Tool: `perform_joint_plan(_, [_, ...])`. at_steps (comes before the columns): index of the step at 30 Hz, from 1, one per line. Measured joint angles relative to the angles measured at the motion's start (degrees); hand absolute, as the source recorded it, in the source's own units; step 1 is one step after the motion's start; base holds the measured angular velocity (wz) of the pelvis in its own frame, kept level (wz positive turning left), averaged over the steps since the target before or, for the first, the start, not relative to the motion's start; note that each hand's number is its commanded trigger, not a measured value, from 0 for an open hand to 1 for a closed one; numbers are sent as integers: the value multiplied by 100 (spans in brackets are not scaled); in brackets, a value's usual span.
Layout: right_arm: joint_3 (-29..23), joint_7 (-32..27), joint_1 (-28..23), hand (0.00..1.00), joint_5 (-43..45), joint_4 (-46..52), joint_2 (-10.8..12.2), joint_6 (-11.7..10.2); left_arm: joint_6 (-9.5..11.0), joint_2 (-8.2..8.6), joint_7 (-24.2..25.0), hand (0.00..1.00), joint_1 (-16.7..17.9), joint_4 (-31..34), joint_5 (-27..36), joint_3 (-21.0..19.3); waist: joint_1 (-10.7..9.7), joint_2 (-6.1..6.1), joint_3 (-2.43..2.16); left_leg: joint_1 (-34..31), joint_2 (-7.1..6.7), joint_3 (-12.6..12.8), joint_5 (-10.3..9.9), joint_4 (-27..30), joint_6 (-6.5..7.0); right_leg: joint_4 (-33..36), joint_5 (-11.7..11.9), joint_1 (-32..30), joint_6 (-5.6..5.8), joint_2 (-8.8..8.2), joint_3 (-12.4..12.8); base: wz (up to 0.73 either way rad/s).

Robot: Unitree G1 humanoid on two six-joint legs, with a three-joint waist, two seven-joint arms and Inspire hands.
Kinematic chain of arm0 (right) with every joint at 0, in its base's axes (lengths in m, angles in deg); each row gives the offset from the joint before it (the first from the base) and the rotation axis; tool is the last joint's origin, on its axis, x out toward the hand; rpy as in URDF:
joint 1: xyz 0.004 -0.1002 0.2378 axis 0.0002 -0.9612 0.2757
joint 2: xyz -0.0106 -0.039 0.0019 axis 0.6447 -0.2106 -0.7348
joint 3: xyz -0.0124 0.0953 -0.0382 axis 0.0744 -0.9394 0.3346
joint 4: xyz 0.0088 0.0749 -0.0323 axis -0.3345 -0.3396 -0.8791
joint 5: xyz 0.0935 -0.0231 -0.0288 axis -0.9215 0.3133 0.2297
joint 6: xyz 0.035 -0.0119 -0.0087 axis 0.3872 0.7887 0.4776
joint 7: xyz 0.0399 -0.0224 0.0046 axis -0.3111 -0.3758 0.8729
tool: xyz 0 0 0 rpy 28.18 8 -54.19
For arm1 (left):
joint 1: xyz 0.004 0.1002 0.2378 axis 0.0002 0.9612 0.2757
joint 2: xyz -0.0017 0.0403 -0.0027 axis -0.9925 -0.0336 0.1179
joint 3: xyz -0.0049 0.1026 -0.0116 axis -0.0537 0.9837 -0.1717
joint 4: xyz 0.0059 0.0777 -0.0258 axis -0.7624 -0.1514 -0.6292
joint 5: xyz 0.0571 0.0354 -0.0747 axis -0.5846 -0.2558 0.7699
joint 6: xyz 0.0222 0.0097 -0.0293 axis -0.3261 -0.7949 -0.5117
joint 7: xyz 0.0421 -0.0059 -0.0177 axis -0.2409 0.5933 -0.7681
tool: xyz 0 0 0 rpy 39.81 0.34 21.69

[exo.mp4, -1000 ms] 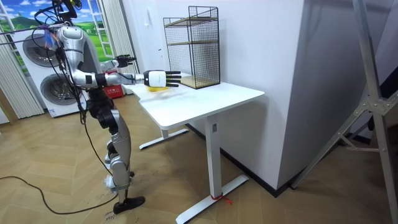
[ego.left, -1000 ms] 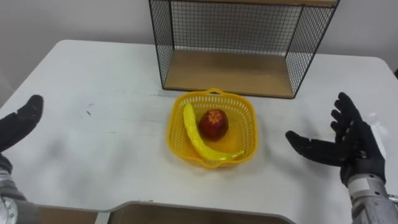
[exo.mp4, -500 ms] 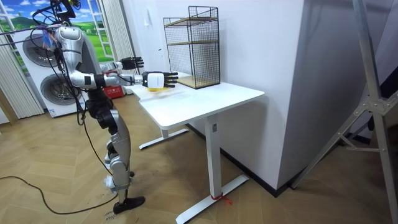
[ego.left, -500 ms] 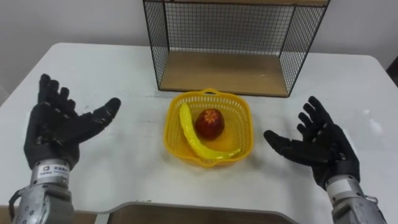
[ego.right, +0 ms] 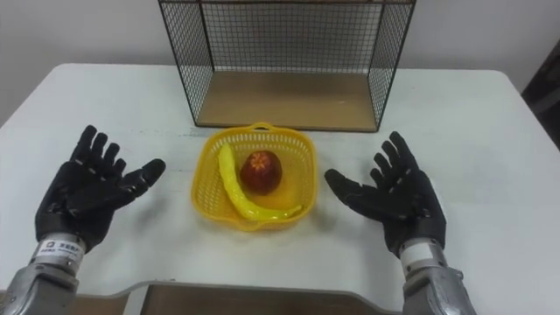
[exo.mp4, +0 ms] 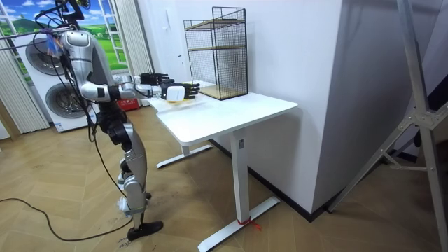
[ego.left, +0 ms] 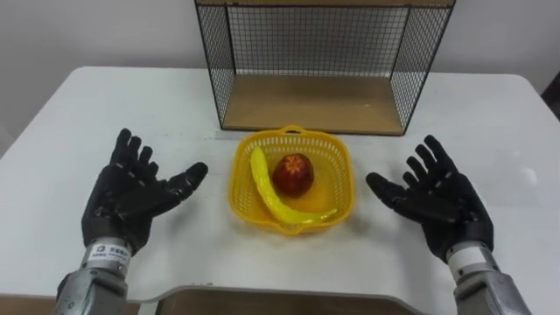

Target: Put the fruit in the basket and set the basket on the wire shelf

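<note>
Flanking the yellow basket point(ego.left: 239, 182) on the white table point(ego.left: 131, 105), the left hand point(ego.left: 129, 197) and the right hand point(ego.left: 437, 203) hover with palms turned up and inward. Their fingers are spread straight and hold nothing, and each hand is clearly apart from the basket's sides. The fruit is already loaded: the banana point(ego.left: 268, 188) curves along the left inner wall and round the near side, and the red apple point(ego.left: 293, 174) sits just beside it near the middle. What is left, by the look of it, is the two-handed lift onto the wire shelf point(ego.left: 315, 39), which stands just behind the basket with its open front facing the robot and its wooden board point(ego.left: 315, 101) bare. To do this well, both hands should close in evenly and at the same height, meeting the walls under the rim on opposite sides, so the light plastic is neither shoved sideways nor squeezed out of shape. The lift should be level, since the apple lies loose and can roll. The basket then wants to travel low and straight forward between the side meshes, far enough onto the board that its near edge is fully supported before the fingers release.
</note>
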Motion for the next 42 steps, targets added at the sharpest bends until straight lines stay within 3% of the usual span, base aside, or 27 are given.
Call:
perform_joint_plan(10, [108,173,31,0,-69,-16,65,0,-146,38,296,0,0,-223,-59,4,-38,-16,29,-21,1,51,0,2,0,8,-1,-39,1,1,60,-2])
perform_joint_plan(36, [350,318,275,0,-105,-178,95,0,-155,54,339,0,-9,-520,-61,57,-103,-103,41,-29,3,148,0,11,1,30,0,-127,0,5,182,-1])
perform_joint_plan(42, [490,375,282,0,11,-234,208,0,-153,67,394,0,-9,-524,-63,307,-155,-135,61,0,6,185,0,-2,1,40,0,-117,0,8,205,-1])
